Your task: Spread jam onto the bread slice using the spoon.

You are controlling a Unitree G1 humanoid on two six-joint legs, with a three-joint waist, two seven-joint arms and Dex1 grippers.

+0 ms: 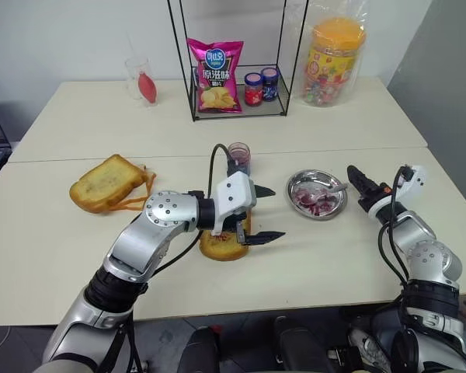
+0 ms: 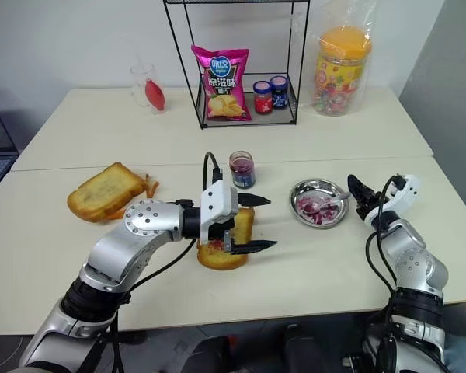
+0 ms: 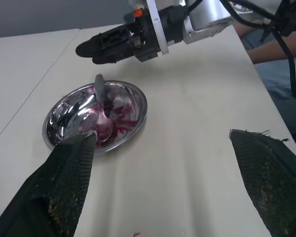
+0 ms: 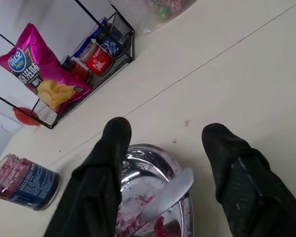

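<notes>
The bread slice (image 1: 220,248) lies flat near the table's front, partly under my left gripper (image 1: 276,214). That gripper hovers over it, wide open and empty, pointing toward the round metal dish (image 1: 338,203). The dish holds red-purple jam (image 1: 309,200) smears and the spoon (image 4: 170,192), whose handle rests on the rim. My right gripper (image 4: 166,127) stands open just right of the dish, its fingers on either side of the spoon handle and clear of it. The small glass jam jar (image 1: 238,158) stands behind the bread.
A toast slice (image 1: 107,183) sits at the left. At the back a wire rack (image 1: 237,109) holds a chip bag and red and blue jars. A big candy jar (image 1: 335,62) stands right of it and a glass (image 1: 140,78) to the left.
</notes>
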